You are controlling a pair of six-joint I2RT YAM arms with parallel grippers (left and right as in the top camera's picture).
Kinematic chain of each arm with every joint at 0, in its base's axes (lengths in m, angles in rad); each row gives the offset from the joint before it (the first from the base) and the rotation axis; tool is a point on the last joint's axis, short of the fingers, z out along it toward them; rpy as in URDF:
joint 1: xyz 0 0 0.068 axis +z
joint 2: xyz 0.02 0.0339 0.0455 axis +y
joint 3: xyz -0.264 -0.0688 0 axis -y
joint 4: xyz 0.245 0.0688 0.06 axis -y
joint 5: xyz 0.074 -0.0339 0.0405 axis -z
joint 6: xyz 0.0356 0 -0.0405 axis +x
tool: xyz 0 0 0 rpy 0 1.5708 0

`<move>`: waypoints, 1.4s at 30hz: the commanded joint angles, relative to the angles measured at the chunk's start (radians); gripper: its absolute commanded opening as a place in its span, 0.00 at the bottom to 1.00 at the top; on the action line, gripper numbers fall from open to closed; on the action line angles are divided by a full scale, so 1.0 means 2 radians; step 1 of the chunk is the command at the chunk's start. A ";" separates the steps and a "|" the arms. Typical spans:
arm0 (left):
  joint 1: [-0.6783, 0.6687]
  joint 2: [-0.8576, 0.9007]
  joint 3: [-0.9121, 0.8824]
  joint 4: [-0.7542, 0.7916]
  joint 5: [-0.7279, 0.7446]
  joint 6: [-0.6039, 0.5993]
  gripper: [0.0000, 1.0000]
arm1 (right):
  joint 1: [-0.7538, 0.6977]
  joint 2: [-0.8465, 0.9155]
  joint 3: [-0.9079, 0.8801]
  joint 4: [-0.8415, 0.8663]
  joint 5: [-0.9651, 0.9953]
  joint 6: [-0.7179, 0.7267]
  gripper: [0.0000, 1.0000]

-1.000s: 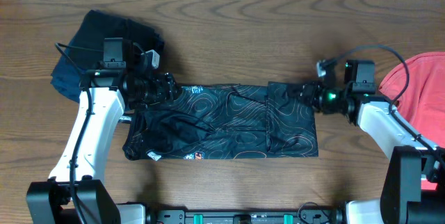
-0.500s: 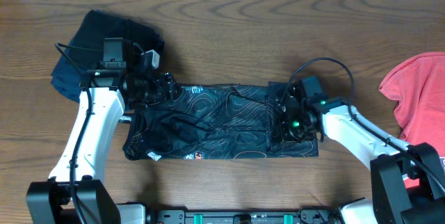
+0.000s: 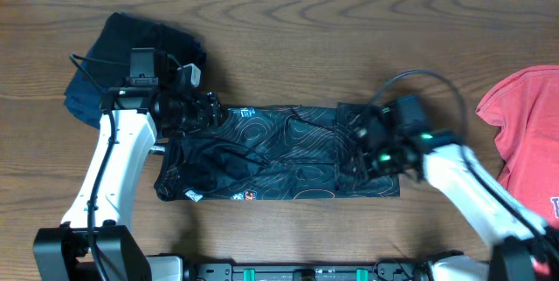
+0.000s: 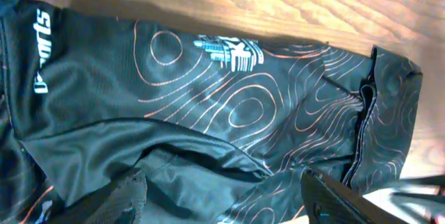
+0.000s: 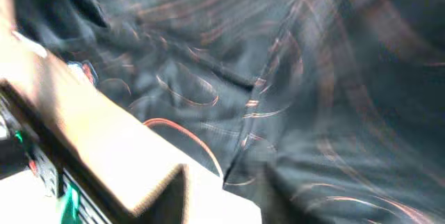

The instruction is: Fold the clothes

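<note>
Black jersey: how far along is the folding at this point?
Done: the black jersey lies narrowed into a long strip. In hand: the left gripper sits open at its left end, and the right gripper is over its right end, grip unclear through blur. Left: folding the strip shorter, then the coral-red T-shirt, lying loose at the far right.

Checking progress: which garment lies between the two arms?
The black jersey with orange lines; the dark heap sits far left, the red T-shirt at the right edge.
</note>
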 commanded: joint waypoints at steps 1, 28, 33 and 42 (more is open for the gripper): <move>0.002 -0.007 0.008 -0.006 0.003 0.003 0.73 | -0.061 -0.040 0.004 -0.001 -0.019 -0.007 0.53; 0.002 -0.156 0.009 -0.032 0.026 0.003 0.98 | -0.218 0.183 0.004 0.053 -0.093 -0.096 0.53; 0.002 -0.173 0.009 -0.038 0.025 0.003 0.98 | -0.216 0.193 0.004 0.088 -0.094 -0.099 0.33; 0.002 -0.172 0.008 -0.046 0.023 0.007 0.98 | -0.229 0.188 0.006 0.088 -0.094 -0.099 0.04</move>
